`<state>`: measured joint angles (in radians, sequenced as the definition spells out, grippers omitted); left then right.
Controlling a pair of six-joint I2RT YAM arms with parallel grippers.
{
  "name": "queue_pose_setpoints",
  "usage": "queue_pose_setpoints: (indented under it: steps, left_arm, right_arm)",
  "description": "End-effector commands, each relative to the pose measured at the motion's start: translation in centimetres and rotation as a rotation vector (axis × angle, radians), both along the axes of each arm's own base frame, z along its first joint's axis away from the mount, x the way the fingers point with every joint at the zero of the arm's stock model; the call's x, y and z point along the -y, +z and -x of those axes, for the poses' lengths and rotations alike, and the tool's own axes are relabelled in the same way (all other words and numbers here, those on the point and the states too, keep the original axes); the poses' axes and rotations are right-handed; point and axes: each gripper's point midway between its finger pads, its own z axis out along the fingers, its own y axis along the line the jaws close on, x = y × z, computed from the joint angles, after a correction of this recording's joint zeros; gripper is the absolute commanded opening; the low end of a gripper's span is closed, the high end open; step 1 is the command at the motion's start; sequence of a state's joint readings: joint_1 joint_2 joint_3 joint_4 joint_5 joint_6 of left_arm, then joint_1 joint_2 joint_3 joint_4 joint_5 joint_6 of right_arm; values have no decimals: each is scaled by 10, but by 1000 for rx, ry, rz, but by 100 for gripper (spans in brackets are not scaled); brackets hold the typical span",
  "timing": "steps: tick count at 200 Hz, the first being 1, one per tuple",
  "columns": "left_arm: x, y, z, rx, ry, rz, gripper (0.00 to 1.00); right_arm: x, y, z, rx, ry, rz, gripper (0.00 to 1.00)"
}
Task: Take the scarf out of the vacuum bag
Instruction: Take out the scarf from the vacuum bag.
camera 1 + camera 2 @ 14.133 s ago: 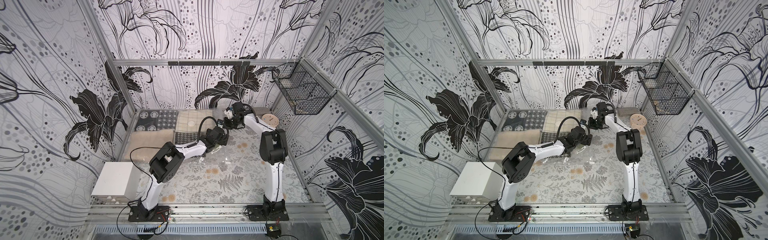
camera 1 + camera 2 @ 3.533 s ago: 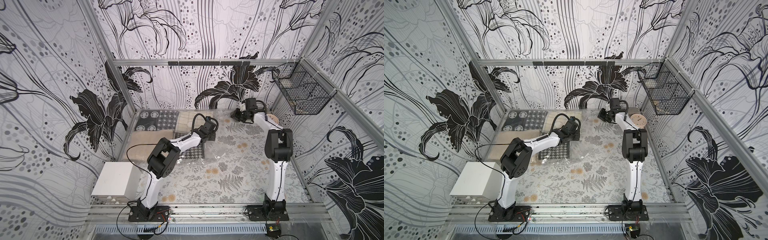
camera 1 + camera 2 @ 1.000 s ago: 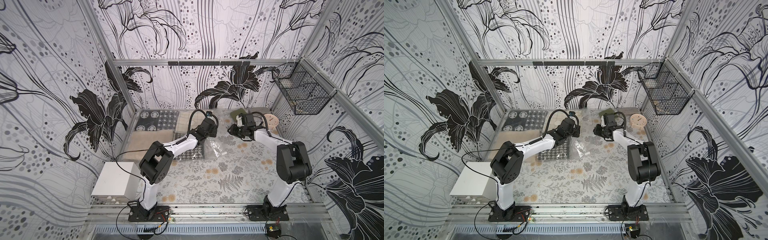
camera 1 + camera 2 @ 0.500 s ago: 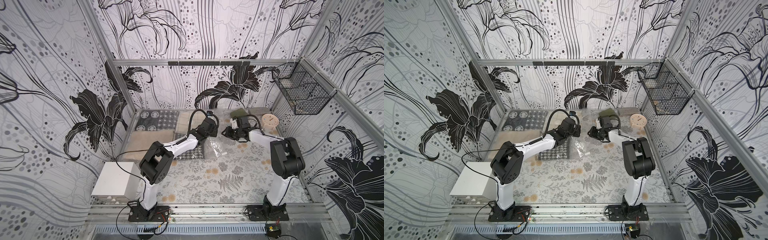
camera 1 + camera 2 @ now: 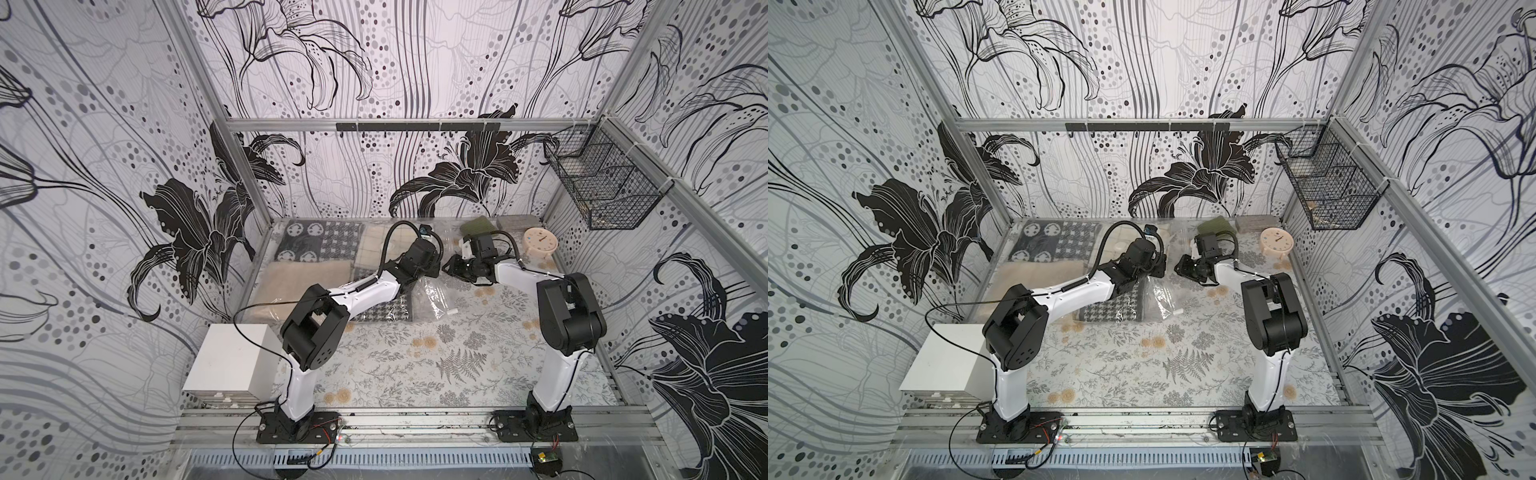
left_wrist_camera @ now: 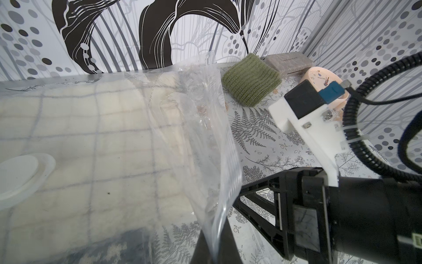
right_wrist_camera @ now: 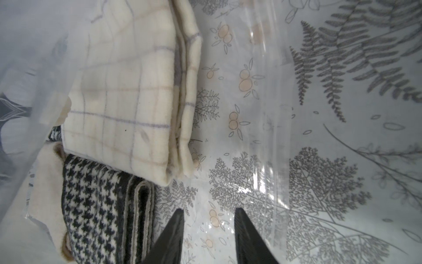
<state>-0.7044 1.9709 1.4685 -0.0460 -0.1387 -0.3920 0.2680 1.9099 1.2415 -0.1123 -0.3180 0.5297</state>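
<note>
Fern-print tabletop inside flower-papered walls; left arm and right arm reach to the far centre, tips nearly meeting. Left end effector is closed on the vacuum bag, holding its upper film raised. Right end effector, part open and empty, sits at the bag's mouth just beside the cream checked scarf and houndstooth scarf lying inside.

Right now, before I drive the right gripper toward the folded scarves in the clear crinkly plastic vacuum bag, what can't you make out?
- Left gripper, pinch on the clear vacuum bag: hidden under its wrist in both top views, cut off by the left wrist view's edge.
- Right gripper, open: inside the bag mouth or above film? Glare, right wrist view.
- Black-and-white houndstooth scarf: end cut off there; left arm overlaps it from above.
</note>
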Motion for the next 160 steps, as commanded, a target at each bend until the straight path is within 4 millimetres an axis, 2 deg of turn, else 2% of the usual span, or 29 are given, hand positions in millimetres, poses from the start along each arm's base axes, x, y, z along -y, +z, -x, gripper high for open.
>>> queue_pose_setpoints:
  steps: [1,56,108,129,160]
  left_arm:
    - [18,28,-4,68,-32,69,0]
    - [11,27,-1,72,-12,52,0]
    - [8,34,0,92,-14,54,0]
    - [9,35,1,94,-17,58,0]
    - [5,35,0,87,-10,68,0]
  right_arm:
    - [2,15,-2,34,12,17,39]
    - [-1,20,-2,44,38,-3,43]
    - [15,25,0,63,6,65,46]
    - [21,27,2,73,-8,38,49]
    - [18,26,-1,70,-7,-18,52]
